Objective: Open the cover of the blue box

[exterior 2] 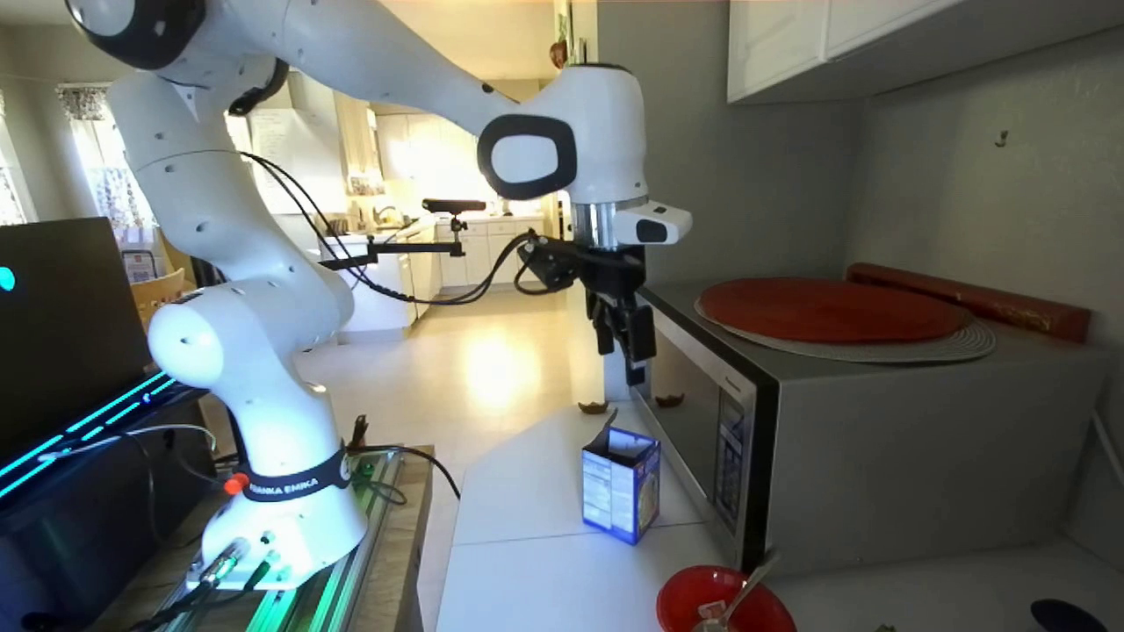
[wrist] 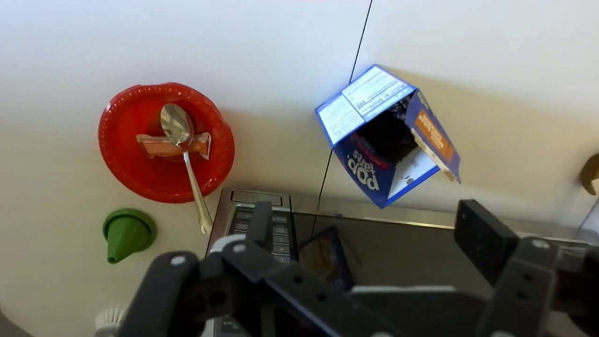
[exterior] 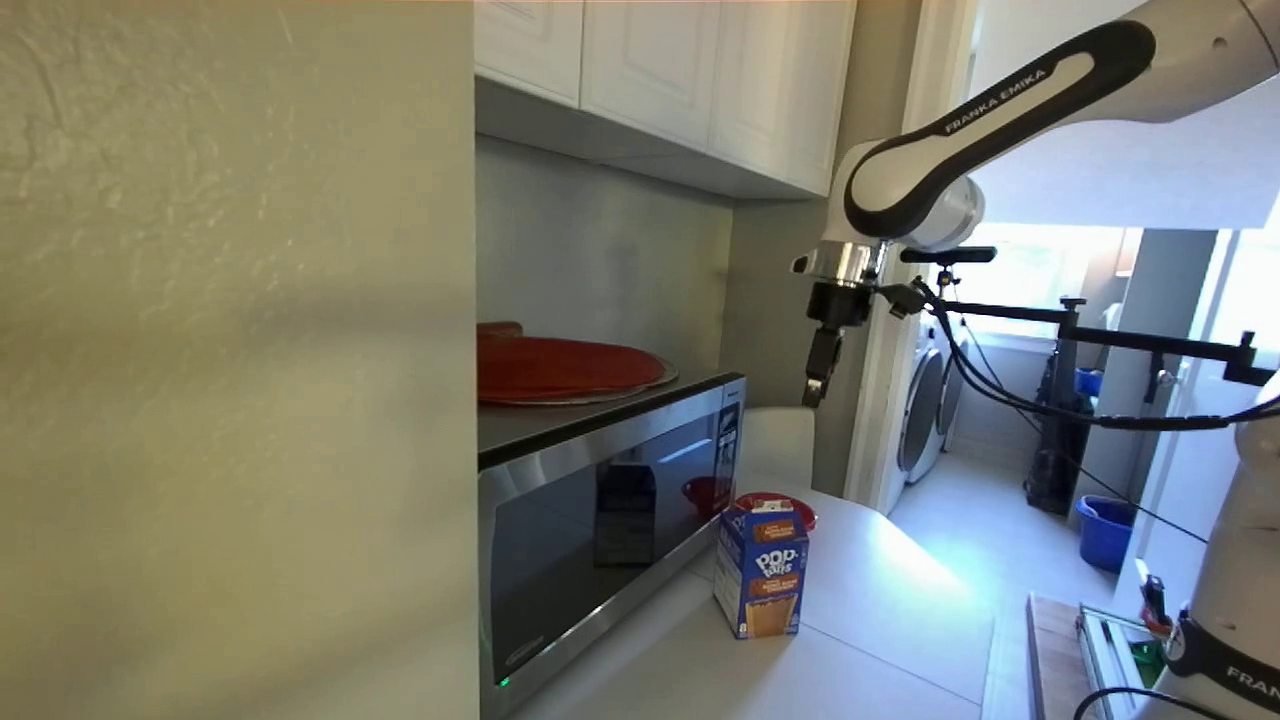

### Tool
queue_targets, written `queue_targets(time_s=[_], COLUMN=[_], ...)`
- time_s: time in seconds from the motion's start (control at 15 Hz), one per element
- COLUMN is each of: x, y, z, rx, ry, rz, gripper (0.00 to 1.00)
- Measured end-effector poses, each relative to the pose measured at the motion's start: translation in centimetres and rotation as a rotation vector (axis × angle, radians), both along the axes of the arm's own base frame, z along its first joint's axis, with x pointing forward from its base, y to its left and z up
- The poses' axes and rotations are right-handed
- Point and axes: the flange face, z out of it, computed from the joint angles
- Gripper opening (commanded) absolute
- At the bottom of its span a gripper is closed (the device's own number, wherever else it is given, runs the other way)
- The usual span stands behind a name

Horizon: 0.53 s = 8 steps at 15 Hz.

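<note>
The blue box stands upright on the white counter in both exterior views (exterior: 770,585) (exterior 2: 608,491) and in the wrist view (wrist: 362,171). Its top is open, with a dark inside. The cover, a printed flap with an orange label, stands raised and tilted outward along one top edge in the wrist view (wrist: 434,133); it also shows as a raised flap in an exterior view (exterior 2: 602,430). My gripper is above the box and apart from it in both exterior views (exterior: 816,385) (exterior 2: 625,355). In the wrist view its fingers (wrist: 365,222) are spread wide with nothing between them.
A microwave (exterior 2: 896,465) stands close beside the box, topped by a red round mat (exterior 2: 834,309). A red bowl (wrist: 114,154) with a spoon (wrist: 192,178) and a small wrapped packet is on the counter. A green cone (wrist: 128,234) lies near the bowl.
</note>
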Motion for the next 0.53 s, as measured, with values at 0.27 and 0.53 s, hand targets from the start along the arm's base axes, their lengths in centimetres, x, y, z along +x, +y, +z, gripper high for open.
queue_targets(time_s=[0.27,0.53], x=[0.23,0.27], y=[-0.42,-0.35], z=[1.83,1.70], rx=[0.015,0.015], ry=[0.030,0.033], rz=[0.003,0.004], gripper=[1.00,1.00])
